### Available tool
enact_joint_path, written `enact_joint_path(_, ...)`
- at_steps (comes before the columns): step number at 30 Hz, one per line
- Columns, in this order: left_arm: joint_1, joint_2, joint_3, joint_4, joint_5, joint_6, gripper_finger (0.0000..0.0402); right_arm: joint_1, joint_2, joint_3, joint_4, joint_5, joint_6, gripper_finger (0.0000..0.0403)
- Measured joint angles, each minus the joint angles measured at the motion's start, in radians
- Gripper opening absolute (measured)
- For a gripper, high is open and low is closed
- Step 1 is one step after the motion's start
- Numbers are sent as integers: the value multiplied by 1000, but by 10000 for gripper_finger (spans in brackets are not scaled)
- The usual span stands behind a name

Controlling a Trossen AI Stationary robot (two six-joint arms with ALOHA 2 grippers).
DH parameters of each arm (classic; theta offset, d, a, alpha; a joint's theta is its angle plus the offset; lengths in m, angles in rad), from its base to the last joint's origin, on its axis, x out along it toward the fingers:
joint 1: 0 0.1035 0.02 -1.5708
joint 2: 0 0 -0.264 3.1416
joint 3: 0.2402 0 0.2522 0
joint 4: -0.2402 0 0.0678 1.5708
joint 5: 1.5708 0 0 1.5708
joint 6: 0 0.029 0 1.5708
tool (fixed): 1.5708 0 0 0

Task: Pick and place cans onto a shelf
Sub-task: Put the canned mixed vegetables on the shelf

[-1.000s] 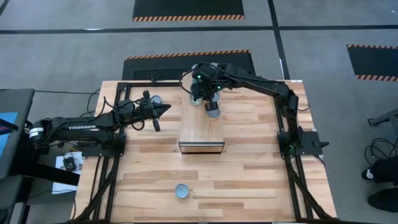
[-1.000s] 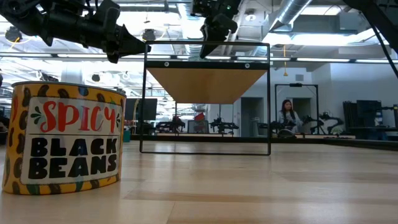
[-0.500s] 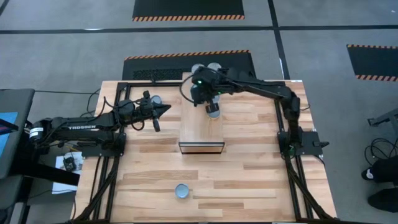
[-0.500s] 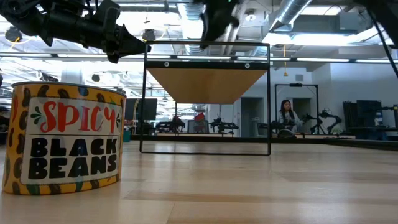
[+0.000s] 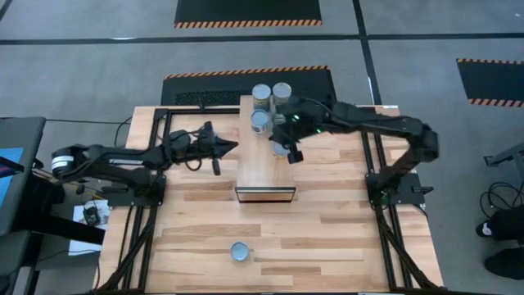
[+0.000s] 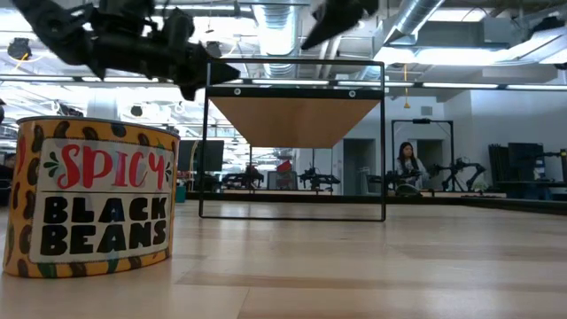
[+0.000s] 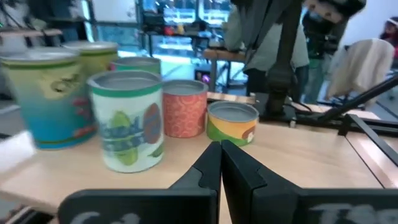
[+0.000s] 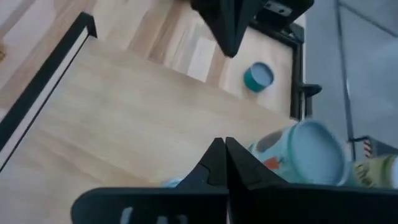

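The light-wood shelf (image 5: 264, 176) stands in the middle of the table. Several cans stand upright on its far end (image 5: 261, 93) (image 5: 281, 90) (image 5: 259, 121); the left wrist view shows them in a group (image 7: 127, 118). One more can (image 5: 279, 147) stands beside my right gripper (image 5: 293, 156), which is shut over the shelf's right edge (image 8: 219, 149). My left gripper (image 5: 234, 147) is shut and empty at the shelf's left side (image 7: 221, 152), pointing at the cans. A "Spicy Black Beans" can (image 6: 89, 199) stands on the table near the front edge (image 5: 239, 251).
A teal-topped can (image 8: 258, 76) stands on the table left of the shelf, by my left arm. Black frame rails (image 5: 370, 176) run along the table's left and right sides. Bare tabletop (image 5: 327, 229) lies between the shelf and the near edge.
My right gripper has drawn back from the far end of the shelf toward the table's right and near edges and has turned, uncovering a can that stands behind it. My left gripper has gone toward the shelf.
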Motion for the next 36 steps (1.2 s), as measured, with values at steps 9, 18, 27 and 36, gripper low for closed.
enact_joint_path(9, -22, 270, 190, 2, 16, 45, 0, 18, -298, -535, 478, 8, 198, 5)
enact_joint_path(18, 21, 441, 344, -12, -6, 41, 0, 84, -400, -670, 593, 67, 206, 7)
enact_joint_path(27, 67, 468, 377, -37, -11, 24, 0, 95, -409, -702, 605, 69, 189, 8)
enact_joint_path(36, 109, 468, 377, -30, 22, 21, 0, 93, -400, -706, 611, 68, 174, 9)
